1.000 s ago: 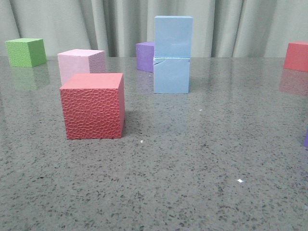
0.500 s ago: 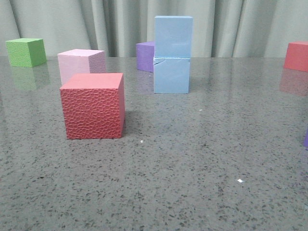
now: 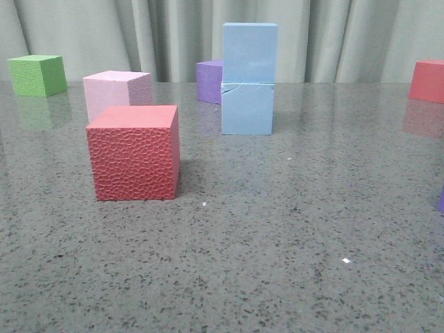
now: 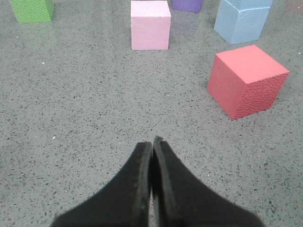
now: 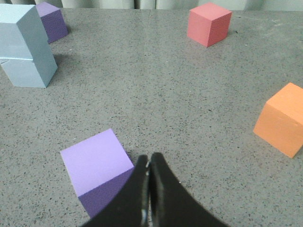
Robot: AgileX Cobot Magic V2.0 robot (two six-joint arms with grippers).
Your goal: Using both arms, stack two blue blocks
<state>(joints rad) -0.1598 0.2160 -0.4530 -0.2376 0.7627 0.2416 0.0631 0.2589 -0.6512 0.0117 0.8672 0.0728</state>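
Observation:
Two sky-blue cubes stand stacked at the back middle of the table: the upper blue block (image 3: 250, 53) sits on the lower blue block (image 3: 247, 109), which has a small crack near its top edge. The stack also shows in the left wrist view (image 4: 241, 20) and in the right wrist view (image 5: 26, 47). My left gripper (image 4: 151, 143) is shut and empty, over bare table well short of the stack. My right gripper (image 5: 148, 158) is shut and empty, next to a purple cube (image 5: 97, 168). Neither gripper shows in the front view.
A red cube (image 3: 134, 152) stands front left, a pale pink cube (image 3: 116, 94) behind it, a green cube (image 3: 37, 75) far left. A purple cube (image 3: 209, 80) sits behind the stack. Another red cube (image 3: 428, 80) is far right. An orange cube (image 5: 282, 118) lies right.

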